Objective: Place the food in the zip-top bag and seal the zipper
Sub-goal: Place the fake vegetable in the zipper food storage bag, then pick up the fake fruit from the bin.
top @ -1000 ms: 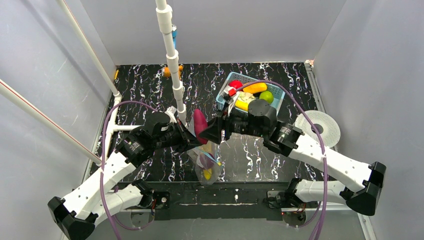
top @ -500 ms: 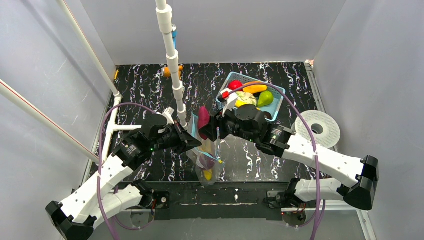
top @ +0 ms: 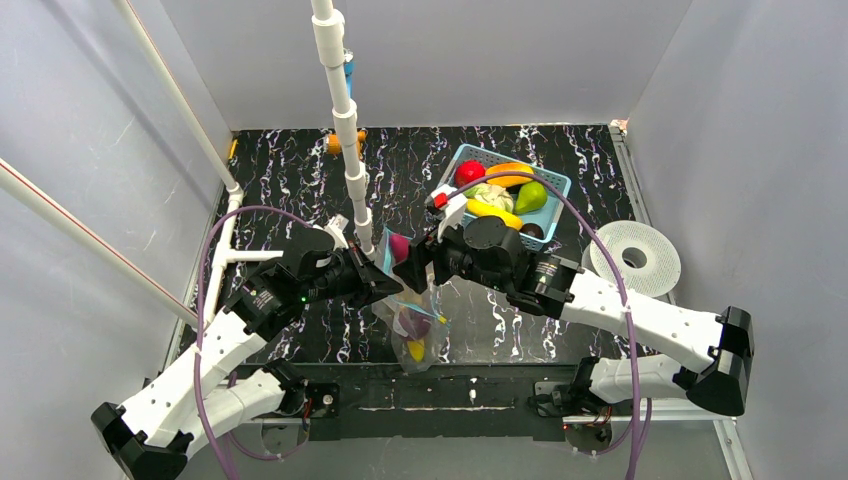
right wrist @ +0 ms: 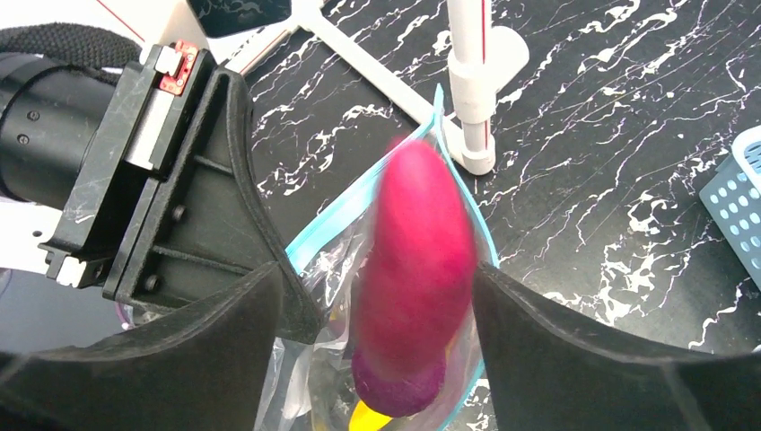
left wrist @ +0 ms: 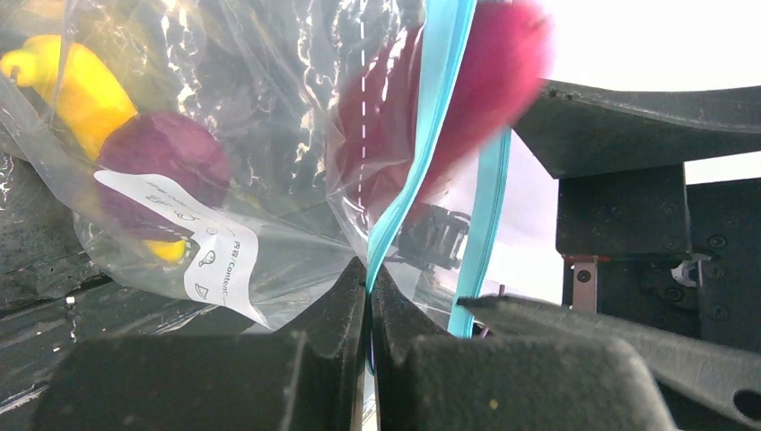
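Top view evenly bright, diffuse light, soft shadows on grey walls (top: 500, 60), left wrist background blown out white, glare on zip-top bag (left wrist: 269, 108), magenta food piece (right wrist: 415, 260) motion-blurred in right wrist

We record a black table (top: 300, 170) veined with white, closed in by pale walls on three sides. Directly on it stand a light-blue lattice basket (top: 480, 153) at the far right, a flat white disc (top: 655, 250) near the right edge well apart from the basket, a white pipe stand (top: 362, 232) left of centre, and a small orange object (top: 333, 143) against the far wall. The zip-top bag (top: 412, 335) reaches down to the near edge, but we cannot confirm that its bottom rests on the surface.
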`<state>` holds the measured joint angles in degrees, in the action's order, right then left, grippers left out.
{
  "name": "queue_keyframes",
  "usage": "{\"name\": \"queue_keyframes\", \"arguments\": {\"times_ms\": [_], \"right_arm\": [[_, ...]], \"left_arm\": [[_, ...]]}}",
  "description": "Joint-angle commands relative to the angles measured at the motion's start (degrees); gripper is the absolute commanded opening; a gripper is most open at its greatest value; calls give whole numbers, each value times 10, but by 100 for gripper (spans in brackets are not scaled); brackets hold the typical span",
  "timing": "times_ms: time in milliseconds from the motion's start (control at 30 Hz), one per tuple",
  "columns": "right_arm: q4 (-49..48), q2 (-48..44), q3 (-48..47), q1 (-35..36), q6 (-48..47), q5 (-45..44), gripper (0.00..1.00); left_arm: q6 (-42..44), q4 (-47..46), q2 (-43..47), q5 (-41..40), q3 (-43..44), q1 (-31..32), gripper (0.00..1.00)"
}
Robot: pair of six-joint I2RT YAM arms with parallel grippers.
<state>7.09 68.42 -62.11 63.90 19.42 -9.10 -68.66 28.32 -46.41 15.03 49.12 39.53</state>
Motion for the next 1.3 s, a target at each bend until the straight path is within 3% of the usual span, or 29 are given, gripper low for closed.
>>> {"name": "queue_keyframes", "arguments": {"times_ms": [0,133,767,1000,1267], "right_arm": [[-27,-3,5,9,-32,-4,86],[-26,-2,1,11,-32,-6,93],[-28,-37,-47,-7,-90,-154,92],[-32,-31,-62,-109,-47,-161,90],[57,45,-108,-257,-10,-96,93]], "left_arm": [[2,2,6,-3,-4,-2,0],[6,0,-4,1,3,-2,0],[7,3,1,2,-2,-2,0],[10,8,1,5,4,-2,0],[9,14,13,1,-2,-2,0]]}}
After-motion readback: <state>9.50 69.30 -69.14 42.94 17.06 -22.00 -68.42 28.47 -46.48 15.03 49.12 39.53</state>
